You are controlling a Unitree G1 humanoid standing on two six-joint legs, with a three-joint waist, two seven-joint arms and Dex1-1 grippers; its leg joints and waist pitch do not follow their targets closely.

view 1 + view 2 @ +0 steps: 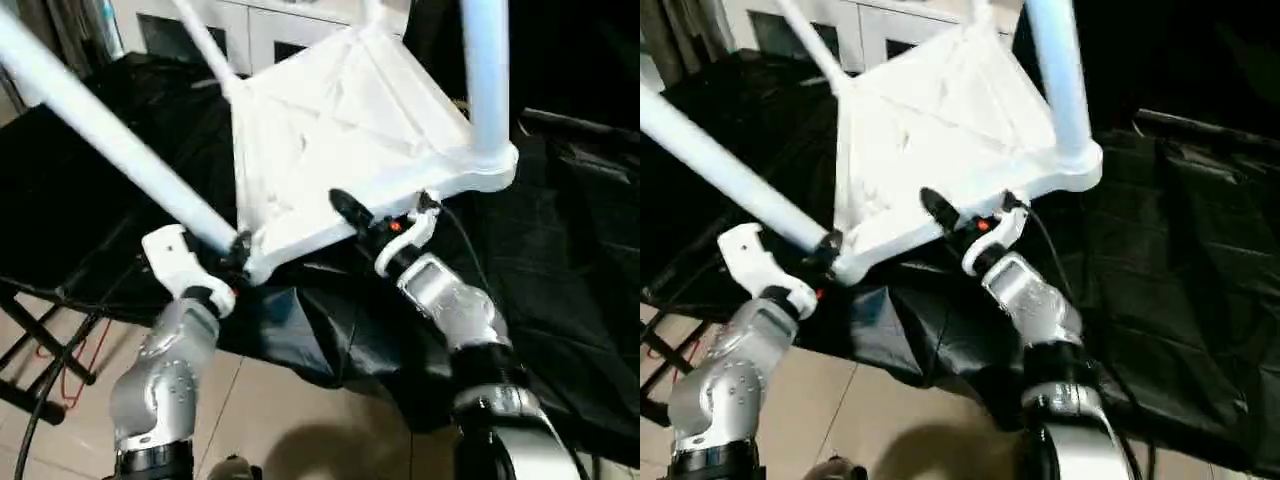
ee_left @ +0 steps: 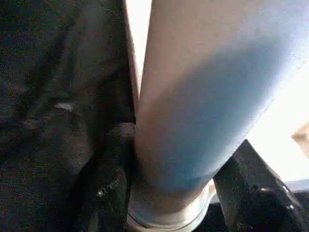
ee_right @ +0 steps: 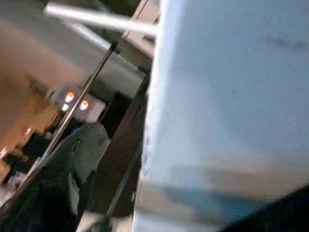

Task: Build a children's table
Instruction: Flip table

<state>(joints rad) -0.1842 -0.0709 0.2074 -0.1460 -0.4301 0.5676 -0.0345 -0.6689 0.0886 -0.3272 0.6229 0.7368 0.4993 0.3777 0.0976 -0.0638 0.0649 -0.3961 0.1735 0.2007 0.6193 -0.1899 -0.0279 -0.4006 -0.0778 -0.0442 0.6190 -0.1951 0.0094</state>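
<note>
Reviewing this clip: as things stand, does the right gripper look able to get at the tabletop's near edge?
Probably yes. The right gripper is open at the tabletop near edge, one black finger lying over the rim, with nothing between them.

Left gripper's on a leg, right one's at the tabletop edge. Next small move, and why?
Probably close the right gripper on the tabletop edge. Its fingers stand open around that near edge, while the left gripper grips a leg at its corner socket; steadying the tilted top likely comes first.

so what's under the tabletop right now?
Black sheet lies under the tabletop, draped over whatever supports it; that support is covered. Tiled floor shows past the sheet's near edge. The tabletop's face-down side is hidden.
</note>
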